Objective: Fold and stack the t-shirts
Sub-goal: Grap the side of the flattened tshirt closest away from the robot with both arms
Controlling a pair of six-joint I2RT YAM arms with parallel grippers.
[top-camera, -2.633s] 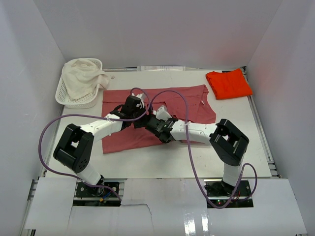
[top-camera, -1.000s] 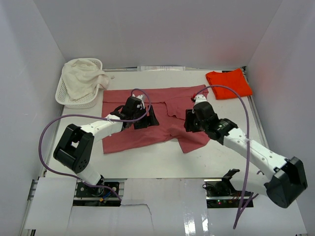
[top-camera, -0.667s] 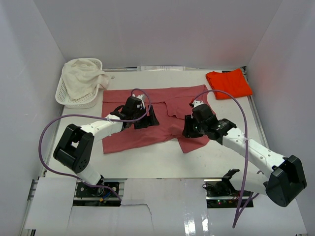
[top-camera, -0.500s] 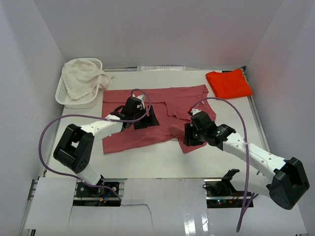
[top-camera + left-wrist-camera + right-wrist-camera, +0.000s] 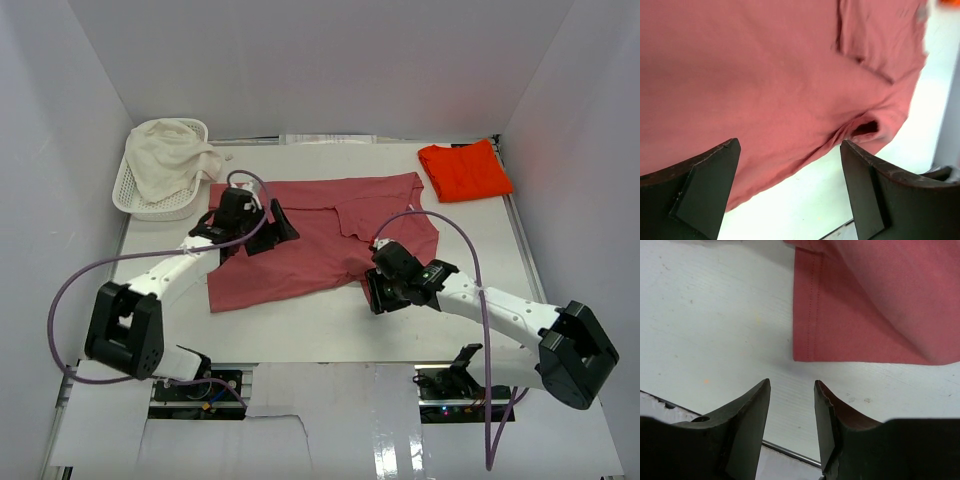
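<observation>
Left fingers (image 5: 705,190) gape wide over the large dusty rose-red cotton t-shirt (image 5: 320,250); right fingers (image 5: 745,425), narrowly apart, hover above the white bench (image 5: 715,315) beside its hem.

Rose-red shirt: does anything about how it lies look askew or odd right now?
Yes. The large dusty rose-red cotton t-shirt lies unevenly: its far edge is straight, but its near edge is stepped, with a loose flap at the right end. Also, a white cloth spills over the white lattice basket's rim.
</observation>
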